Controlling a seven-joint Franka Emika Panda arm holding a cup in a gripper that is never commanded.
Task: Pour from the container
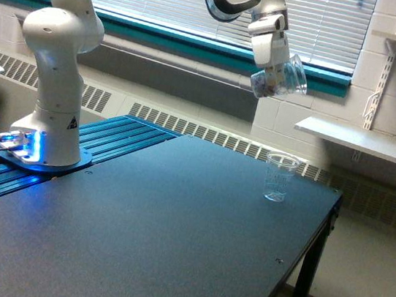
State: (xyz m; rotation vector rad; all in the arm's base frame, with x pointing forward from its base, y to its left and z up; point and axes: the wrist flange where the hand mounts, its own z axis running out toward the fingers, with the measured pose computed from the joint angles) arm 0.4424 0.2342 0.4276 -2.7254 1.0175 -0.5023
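Clear plastic container clamped in gripper, tilted with rim toward exterior view's right, small dark contents at its base; high above upright measuring cup on dark table

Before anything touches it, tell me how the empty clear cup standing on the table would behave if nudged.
The measuring cup looks thin-walled and empty, so probably very light. It is tall and tapers to a narrow base, so a nudge near the rim may tip it. On the smooth dark table it might slide instead.
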